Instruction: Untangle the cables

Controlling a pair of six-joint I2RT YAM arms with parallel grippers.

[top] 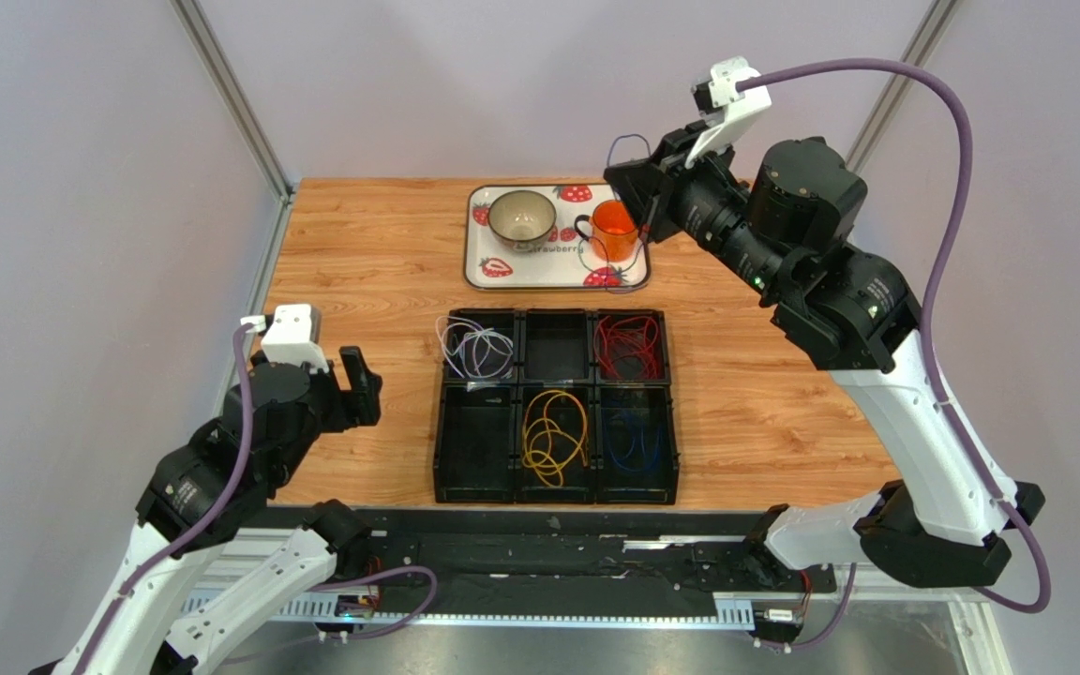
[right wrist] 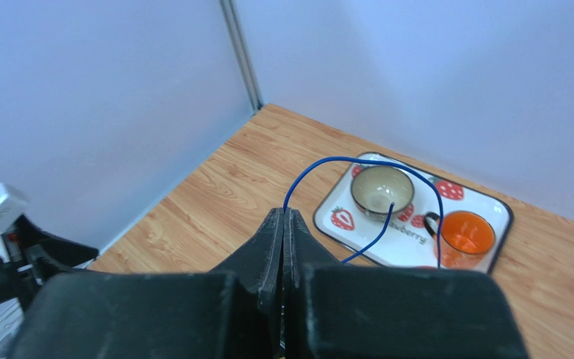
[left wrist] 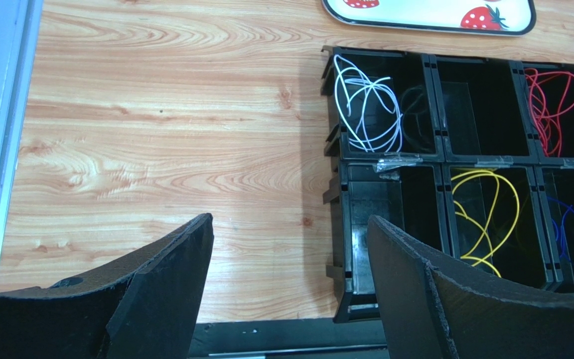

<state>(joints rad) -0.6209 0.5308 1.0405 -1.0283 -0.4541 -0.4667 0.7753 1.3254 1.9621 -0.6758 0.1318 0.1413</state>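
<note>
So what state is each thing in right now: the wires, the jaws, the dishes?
Left jaws: open, empty.
Right jaws: shut on the held blue cable, in mid-air.
White cable: coiled in back-left bin.
Red cable: coiled in back-right bin.
Yellow cable: coiled in front-middle bin.
Other blue cable: coiled in front-right bin.
Bowl: upright, empty.
Orange cup: upright on tray.

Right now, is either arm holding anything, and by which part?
Right gripper is shut on a blue cable, one strand pinched between the fingers, loop arcing free. Left gripper open, holding nothing.
</note>
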